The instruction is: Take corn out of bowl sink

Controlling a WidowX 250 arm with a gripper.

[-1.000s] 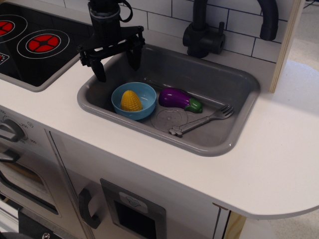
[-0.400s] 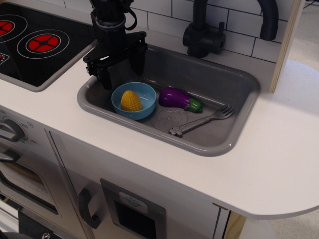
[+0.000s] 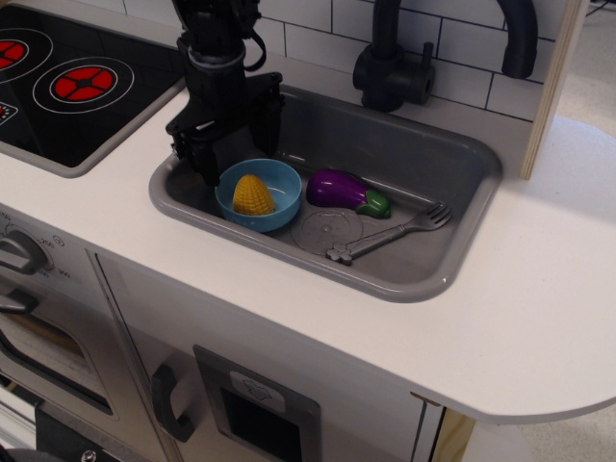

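- Fork (image 3: 390,234) and flat drain disc (image 3: 327,231) lie nearest on the sink (image 3: 423,279) floor, well clear of the target; the eggplant (image 3: 345,191) lies just beside the bowl (image 3: 256,194) on its right.
- Corn (image 3: 252,195) sits inside the bowl, leaning against the front-left wall, ribbed side up. Bowl rests at the left end of the sink floor.
- Step in hand, as judged: descend onto the corn and pinch it. To do it well, centre the fingers over the corn, not the bowl rim, and straddle the cone across its narrow width. Bowl is light and smooth; a finger on the rim would likely tip or drag it.
- After the pinch, lift straight up so the bowl stays put.
- Gripper (image 3: 233,144): fingers spread apart, nothing between them. It hangs at the bowl's back-left edge, fingertips pointing down, one tip just left of the rim.
- Arm comes down near-vertical from the top of frame, between stovetop (image 3: 77,87) and faucet (image 3: 390,58).
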